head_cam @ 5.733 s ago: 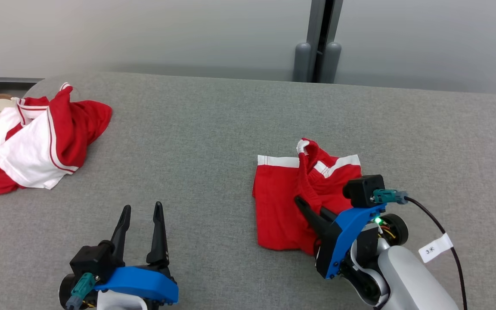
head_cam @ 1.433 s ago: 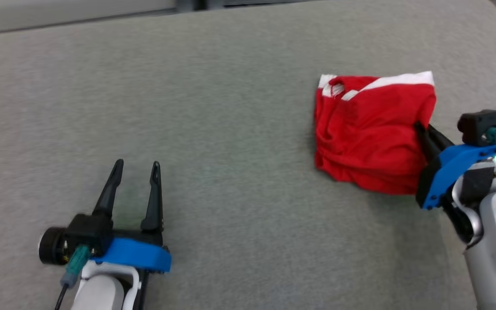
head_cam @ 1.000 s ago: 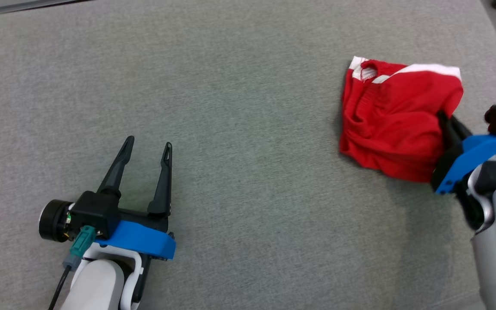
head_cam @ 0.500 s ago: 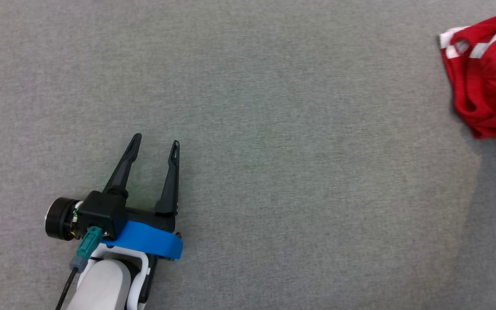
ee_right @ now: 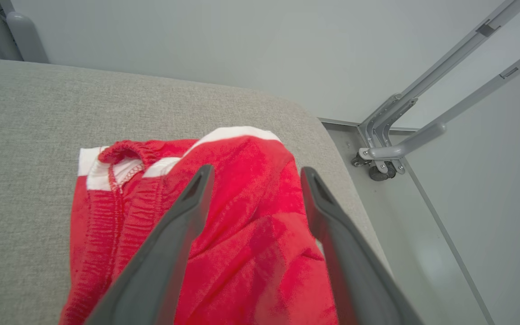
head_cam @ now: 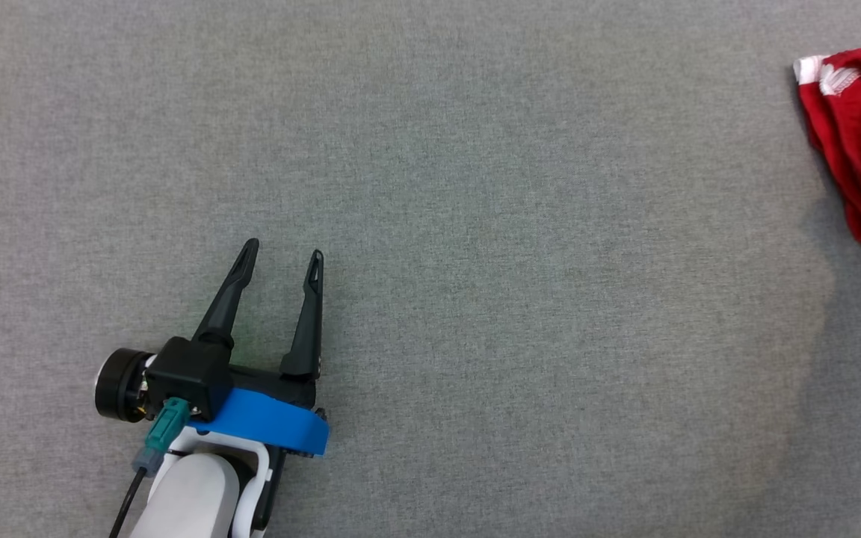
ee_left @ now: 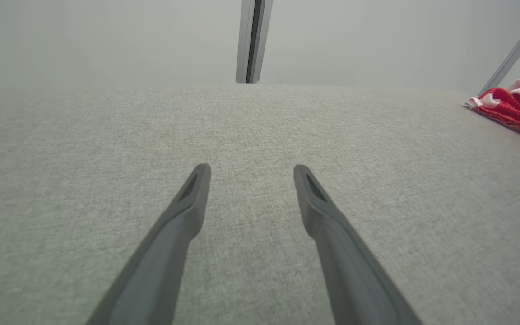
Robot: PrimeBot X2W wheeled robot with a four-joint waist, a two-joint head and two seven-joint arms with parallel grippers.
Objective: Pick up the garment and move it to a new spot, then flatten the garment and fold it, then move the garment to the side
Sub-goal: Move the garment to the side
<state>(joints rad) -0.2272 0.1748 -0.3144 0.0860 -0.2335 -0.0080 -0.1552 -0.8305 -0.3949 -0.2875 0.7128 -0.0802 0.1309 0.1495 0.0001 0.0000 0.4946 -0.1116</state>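
Grey counter: garment bunched at its right corner, directly below my right end effector, jaws spread, gripping nothing. Left end effector, likewise spread and empty, well apart from the garment.

Red garment with white bands, grey table

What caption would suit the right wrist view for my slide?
Right pincer open over the red-and-white garment, which lies near the rounded corner of the grey table.
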